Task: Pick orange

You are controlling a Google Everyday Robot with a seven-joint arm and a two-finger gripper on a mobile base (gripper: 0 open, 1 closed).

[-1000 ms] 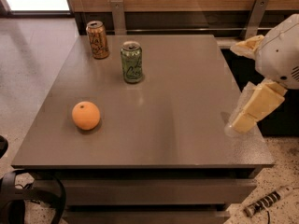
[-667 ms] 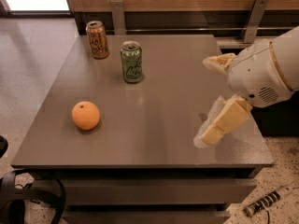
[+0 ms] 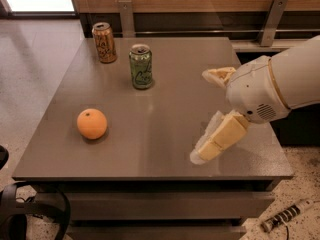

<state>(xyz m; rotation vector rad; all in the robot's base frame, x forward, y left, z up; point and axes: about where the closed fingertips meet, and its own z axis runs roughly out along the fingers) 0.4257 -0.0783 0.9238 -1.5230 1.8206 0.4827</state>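
**Q:** What's moved since the last frame?

**Me:** Only my arm. The white round-bodied arm (image 3: pixel 280 84) has swung further left over the table. The two-finger gripper with cream pads (image 3: pixel 199 116) has come in from the right edge toward the middle. Cans and fruit haven't shifted.

**Q:** Gripper state?

**Me:** Spread wide, holding nothing. One finger (image 3: pixel 220 75) points left, up by the wrist. The other (image 3: pixel 220 136) angles down-left, its tip well above the right front part of the flat grey-brown tabletop (image 3: pixel 150 154).

**Q:** Target?

**Me:** The round orange fruit with matte peel (image 3: pixel 92 123) sits on the table's left front area, with its dark stem dimple facing up. It's well apart from the gripper, with bare surface between them.

**Q:** Anything else?

**Me:** A green cylindrical drink can (image 3: pixel 141 66) stands upright, back of centre. An orange-brown cylindrical drink can (image 3: pixel 104 42) stands upright near the back-left corner, close behind and left of the green one. There's a black cable loop (image 3: pixel 35 204) on the floor, front left.
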